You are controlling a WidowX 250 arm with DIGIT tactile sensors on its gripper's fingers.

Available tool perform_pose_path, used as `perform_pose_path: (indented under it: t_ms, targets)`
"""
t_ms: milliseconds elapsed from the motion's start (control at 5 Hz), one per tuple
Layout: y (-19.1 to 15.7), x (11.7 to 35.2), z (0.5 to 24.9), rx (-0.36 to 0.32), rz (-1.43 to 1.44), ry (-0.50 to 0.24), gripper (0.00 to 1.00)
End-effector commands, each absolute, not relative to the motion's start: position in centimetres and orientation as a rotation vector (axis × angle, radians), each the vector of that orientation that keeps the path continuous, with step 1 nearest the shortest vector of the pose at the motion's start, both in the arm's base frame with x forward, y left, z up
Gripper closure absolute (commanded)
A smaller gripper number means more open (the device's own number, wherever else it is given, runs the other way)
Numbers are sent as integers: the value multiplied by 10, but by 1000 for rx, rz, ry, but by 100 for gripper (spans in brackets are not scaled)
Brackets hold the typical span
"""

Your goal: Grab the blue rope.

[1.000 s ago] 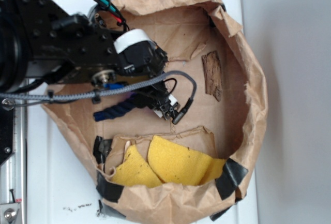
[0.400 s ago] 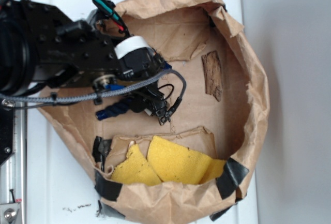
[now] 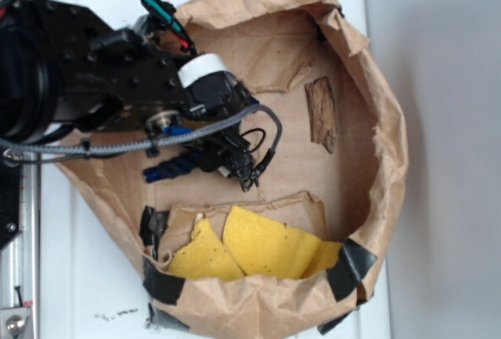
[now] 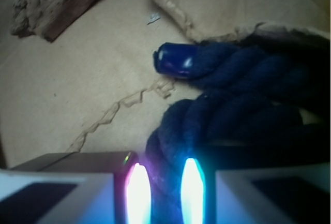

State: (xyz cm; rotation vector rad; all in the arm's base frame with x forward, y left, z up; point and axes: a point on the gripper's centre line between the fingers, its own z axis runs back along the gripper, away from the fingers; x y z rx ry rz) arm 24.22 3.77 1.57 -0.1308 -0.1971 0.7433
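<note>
Inside the paper bag (image 3: 376, 120), the gripper (image 4: 164, 193) sat clamped on the blue rope (image 4: 227, 115), near a bark piece (image 3: 322, 113)

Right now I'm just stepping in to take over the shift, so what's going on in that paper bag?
The robot arm is reaching into the brown paper bag for the blue rope. In the wrist view the gripper has its fingers on either side of the rope's dark twisted bend, apparently closed on it, with one glossy blue capped end just ahead. A piece of bark and yellow cloth lie untouched.
</note>
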Motion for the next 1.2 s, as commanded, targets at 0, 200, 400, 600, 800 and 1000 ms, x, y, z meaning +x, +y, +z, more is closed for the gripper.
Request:
perform_pose_path:
  t_ms: [0,200,400,600,800,1000]
  targets:
    - [48,250,97,-212,669,-239,100]
    - [39,252,134,-209,633,-258,100]
    - [25,253,164,-156,604,-249,100]
    - [12,255,180,-95,585,-246,100]
    - [8,261,183,-94,590,-248,100]
    - [3,263,179,-22,572,-262,100]
